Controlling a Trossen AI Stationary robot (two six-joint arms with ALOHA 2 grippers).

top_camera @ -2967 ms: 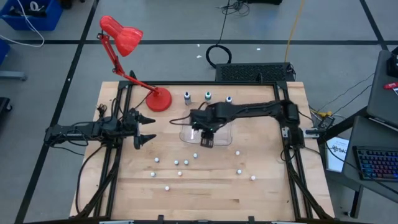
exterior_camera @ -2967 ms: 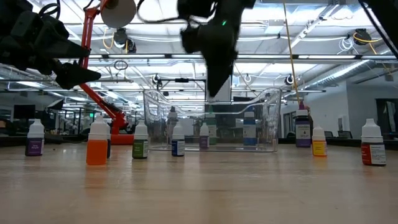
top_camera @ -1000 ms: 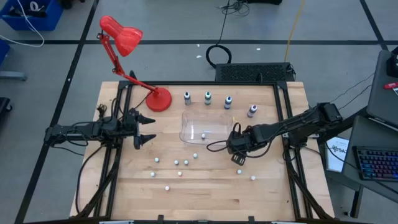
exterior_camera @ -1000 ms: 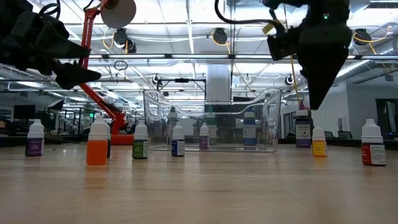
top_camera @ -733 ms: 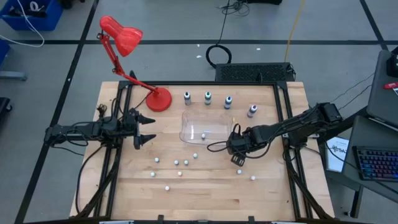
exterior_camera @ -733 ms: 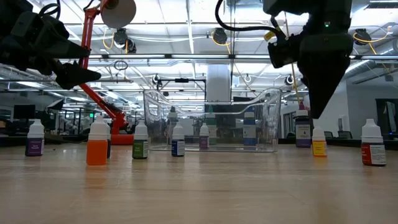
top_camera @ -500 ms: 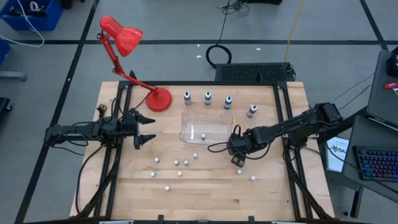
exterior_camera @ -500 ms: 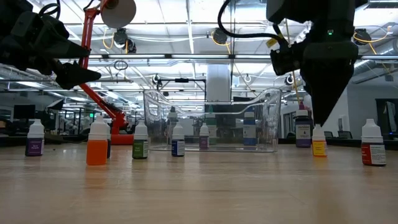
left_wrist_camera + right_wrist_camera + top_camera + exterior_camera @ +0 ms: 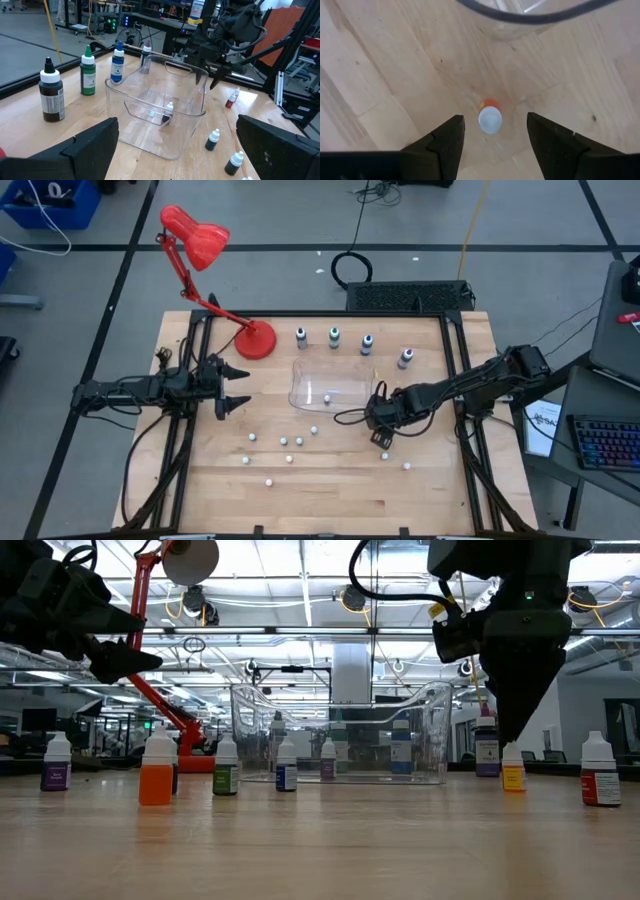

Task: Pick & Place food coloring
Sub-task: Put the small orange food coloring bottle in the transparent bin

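Several small food coloring bottles with white caps stand upright on the wooden table. One with an orange body [image 9: 490, 119] [image 9: 513, 768] stands right under my right gripper [image 9: 492, 146] [image 9: 381, 437]. That gripper points down, open, a finger on either side of the bottle and above it, touching nothing. Another small bottle [image 9: 169, 107] sits inside the clear container [image 9: 330, 385]. Four larger bottles stand in a row along the far side: dark [image 9: 301, 336], green [image 9: 334, 335], blue [image 9: 367, 344] and purple [image 9: 405, 358]. My left gripper [image 9: 236, 387] waits open at the table's left.
A red desk lamp [image 9: 255, 338] stands at the far left of the table. Small bottles are scattered over the near middle, around [image 9: 285, 442], and one [image 9: 407, 467] stands near the right gripper. The container's wall [image 9: 530, 15] is just beyond the orange bottle.
My right gripper has come down toward the orange-bodied bottle, still open. Nothing else has moved.
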